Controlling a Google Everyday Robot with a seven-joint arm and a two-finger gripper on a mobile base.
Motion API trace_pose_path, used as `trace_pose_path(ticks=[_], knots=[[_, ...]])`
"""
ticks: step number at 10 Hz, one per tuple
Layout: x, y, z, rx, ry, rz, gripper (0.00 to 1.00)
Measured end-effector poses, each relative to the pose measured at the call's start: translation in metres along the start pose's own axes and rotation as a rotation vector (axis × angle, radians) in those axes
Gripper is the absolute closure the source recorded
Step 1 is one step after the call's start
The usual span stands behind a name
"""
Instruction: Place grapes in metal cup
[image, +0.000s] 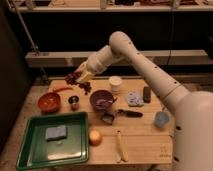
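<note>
**Grapes held high, cup below and a little left**

At the left edge sit the green tray (24, 150) and, behind it, the orange-red bowl (49, 101). Just beside that bowl, on its right, stands the metal cup (74, 102), upright with its mouth open to the ceiling.

The gripper (83, 75) hangs above the far-left part of the surface (150, 144), its jaws clenched on the grapes (75, 80). The bunch dangles as a lumpy cluster, its long axis sloping down toward the right. From the jaws the cup seems to lie downward, toward the camera and slightly left. The coming move is therefore probably a short drop with a small shift that way.

Room is tight. The purple bowl (102, 99) is near the cup's right side and the red bowl crowds its left, while the cup's mouth looks narrow for the spread of the bunch. A trailing grape could catch the rim or tip the cup.

Farther right, the white cup (115, 83) and the blue cup (161, 119) stand well apart from the drop.
</note>
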Motion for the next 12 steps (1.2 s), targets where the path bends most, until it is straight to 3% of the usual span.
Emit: trace_pose_path(ticks=[3, 7, 12], knots=[[-0.015, -0.026, 0.043, -0.015, -0.065, -0.062, 1.0], [0.006, -0.025, 0.087, -0.056, -0.086, -0.063, 1.0], [0.029, -0.017, 0.117, -0.081, -0.093, -0.057, 1.0]])
